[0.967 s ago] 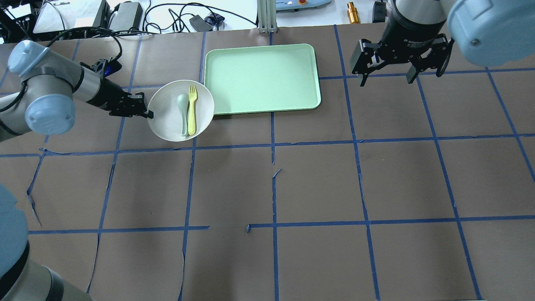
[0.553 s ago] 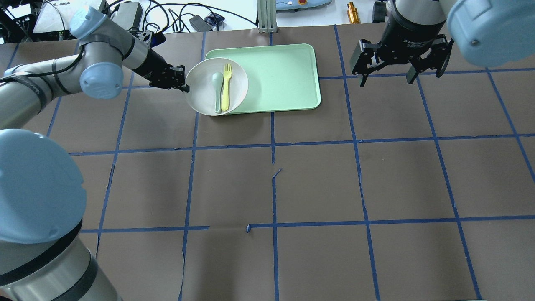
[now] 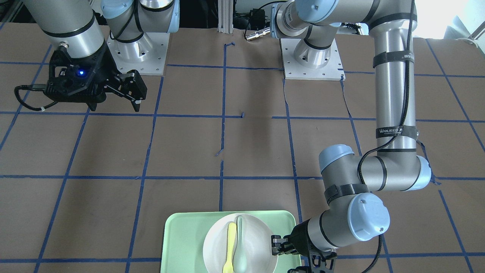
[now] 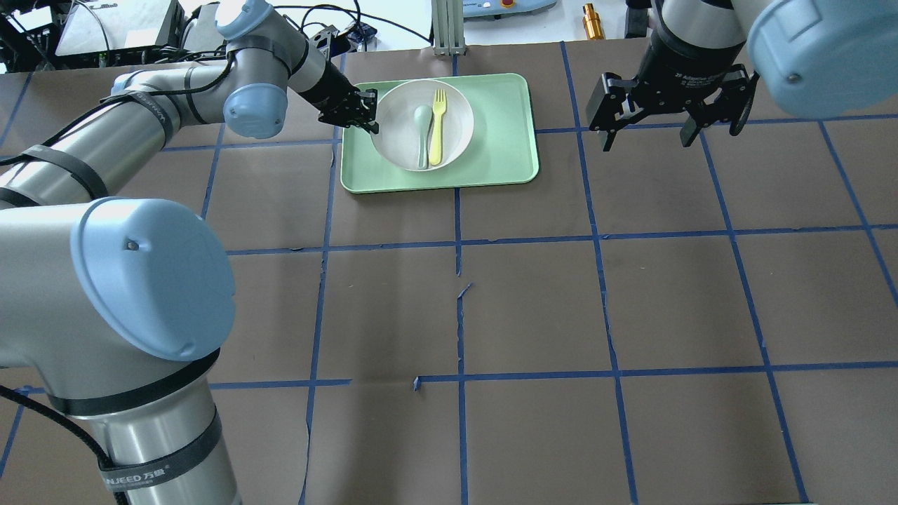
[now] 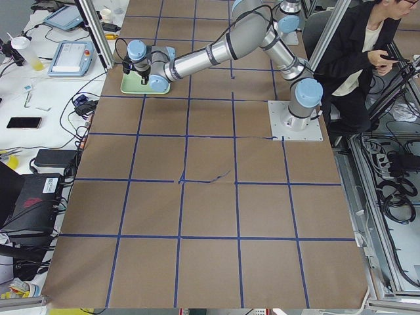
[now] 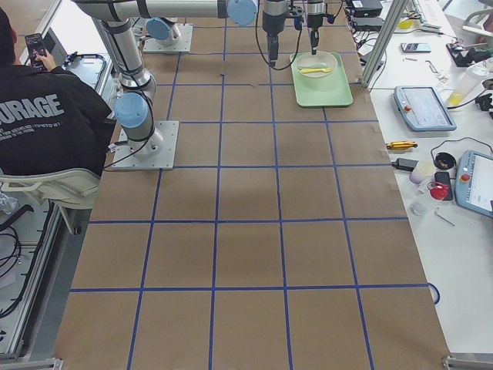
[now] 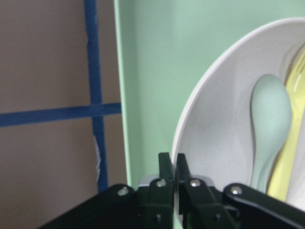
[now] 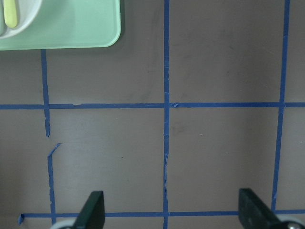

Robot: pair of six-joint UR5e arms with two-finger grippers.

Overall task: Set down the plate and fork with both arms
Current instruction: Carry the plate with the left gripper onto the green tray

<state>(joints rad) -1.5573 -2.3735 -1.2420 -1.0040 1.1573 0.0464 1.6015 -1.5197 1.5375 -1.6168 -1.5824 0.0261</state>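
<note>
The off-white plate [image 4: 397, 105] is over the mint-green tray [image 4: 498, 126], in its left half. The pale-yellow fork [image 4: 437, 126] lies in the plate beside a grey-green spoon [image 4: 422, 133]. My left gripper [image 4: 370, 119] is shut on the plate's left rim. In the left wrist view its fingers [image 7: 165, 167] pinch the rim of the plate [image 7: 214, 129]. I cannot tell whether the plate rests on the tray. My right gripper [image 4: 649, 133] hangs open and empty to the right of the tray. The front view shows the plate [image 3: 257, 242], the fork [image 3: 229, 246] and the left gripper [image 3: 274, 244].
The tray sits at the far middle of the brown table marked with blue tape lines [image 4: 459, 242]. Cables and boxes [image 4: 140, 28] lie beyond the far edge. The right wrist view shows the tray's corner [image 8: 71, 28] and bare table below the open right gripper [image 8: 171, 214].
My left arm has carried the plate, with fork and spoon in it, to the right and away from me, from the bare table to over the tray. The right gripper has stayed in place.
</note>
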